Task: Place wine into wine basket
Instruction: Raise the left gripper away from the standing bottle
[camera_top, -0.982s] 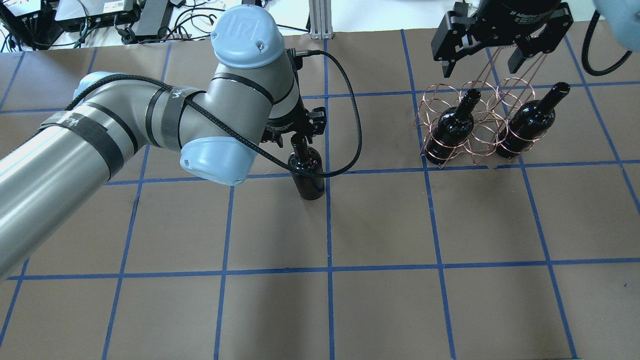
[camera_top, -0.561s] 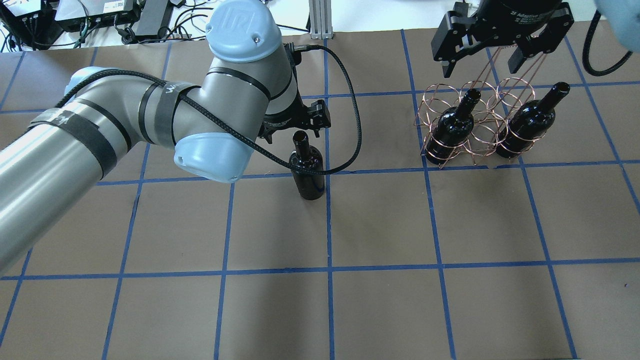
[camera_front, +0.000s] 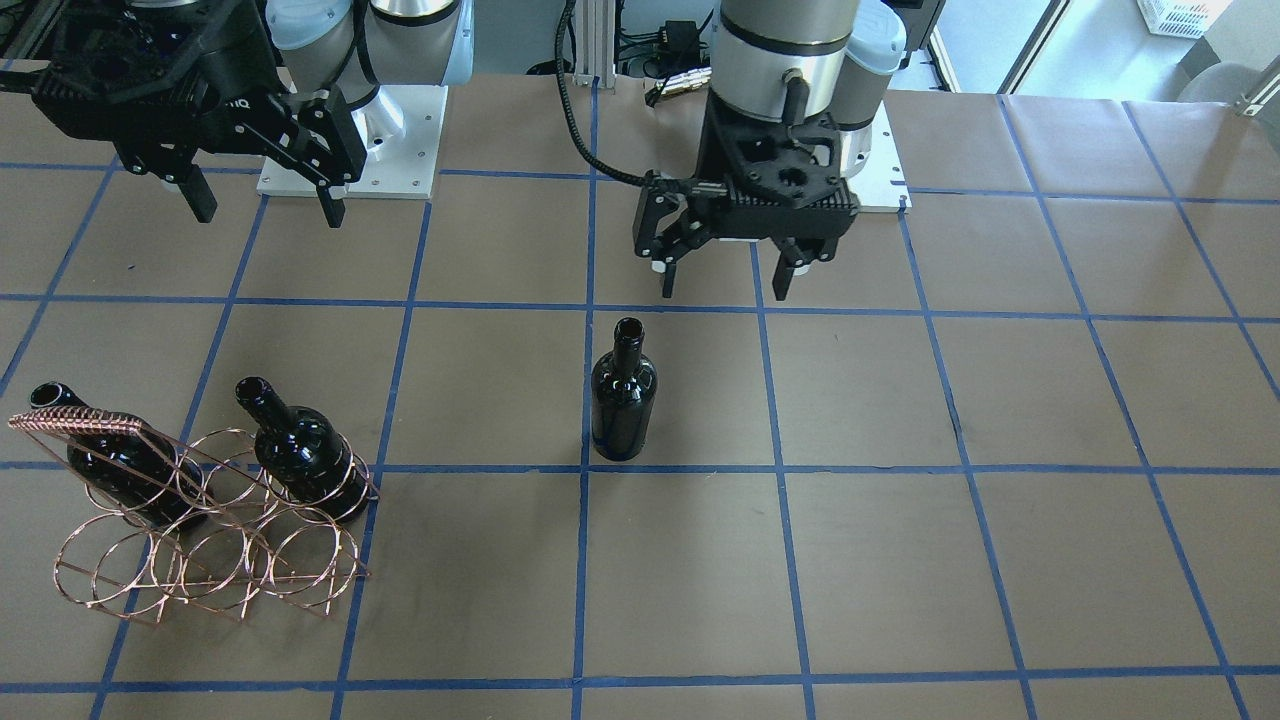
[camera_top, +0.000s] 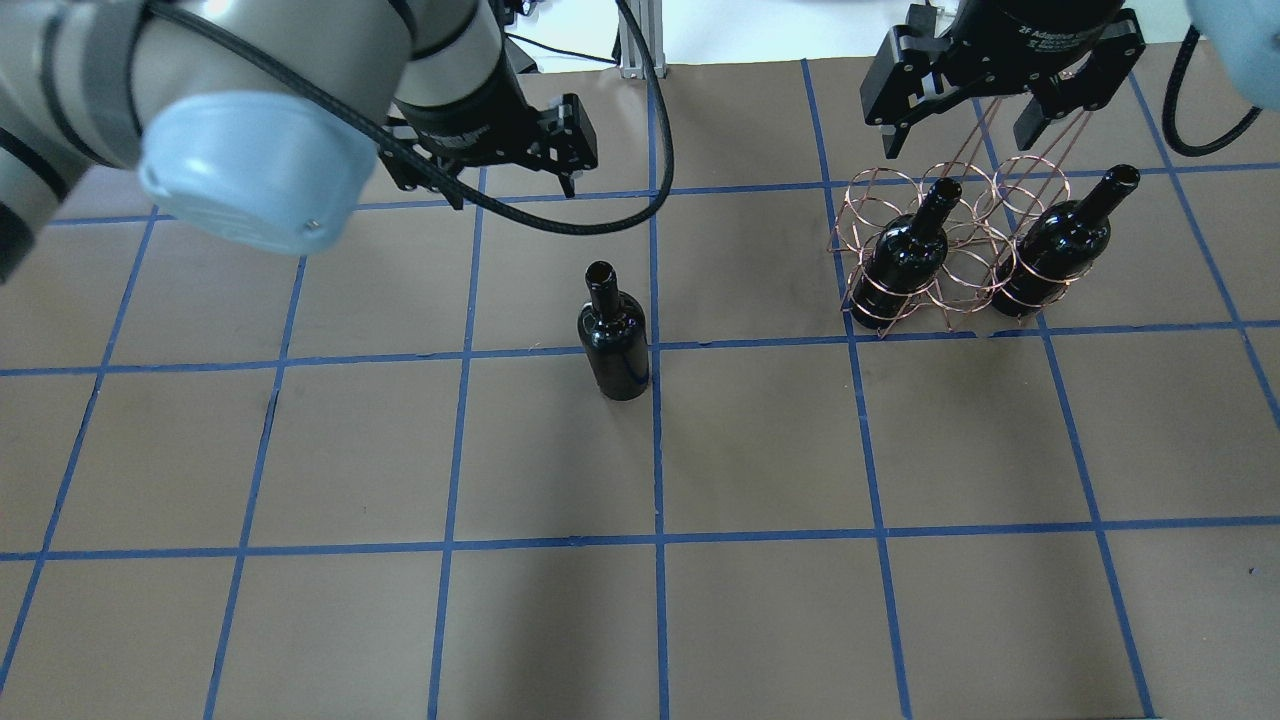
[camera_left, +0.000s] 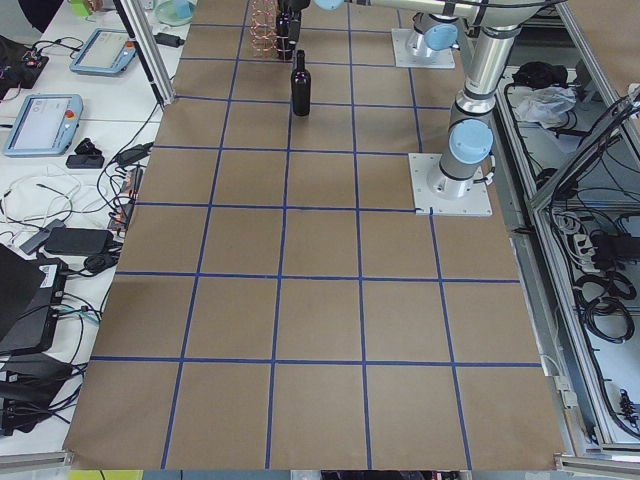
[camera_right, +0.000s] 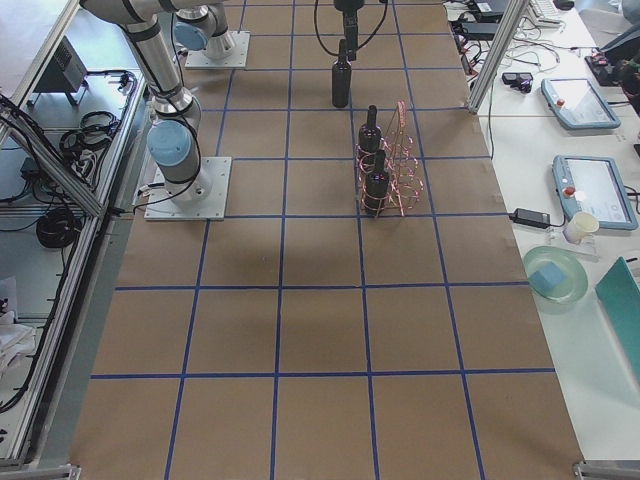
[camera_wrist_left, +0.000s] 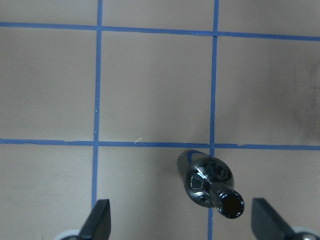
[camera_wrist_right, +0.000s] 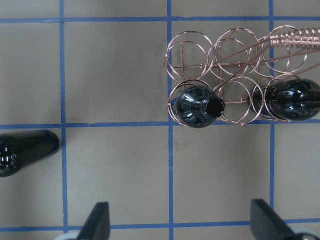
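The left arm (camera_top: 300, 30) is a silver-grey tube with black strap bands, a pale blue joint cap (camera_top: 250, 165) bearing one small screw, and a braided black cable (camera_top: 671, 150) at 12 o'clock overhead. The right gripper (camera_top: 960, 138), at 1 o'clock, is matt black with white lettering.

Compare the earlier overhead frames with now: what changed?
The left gripper, around the standing wine bottle at its neck a second ago, let go and rose well above it, jaws open. The bottle stayed put, upright. The right gripper, the wine basket and its two bottles are unchanged.
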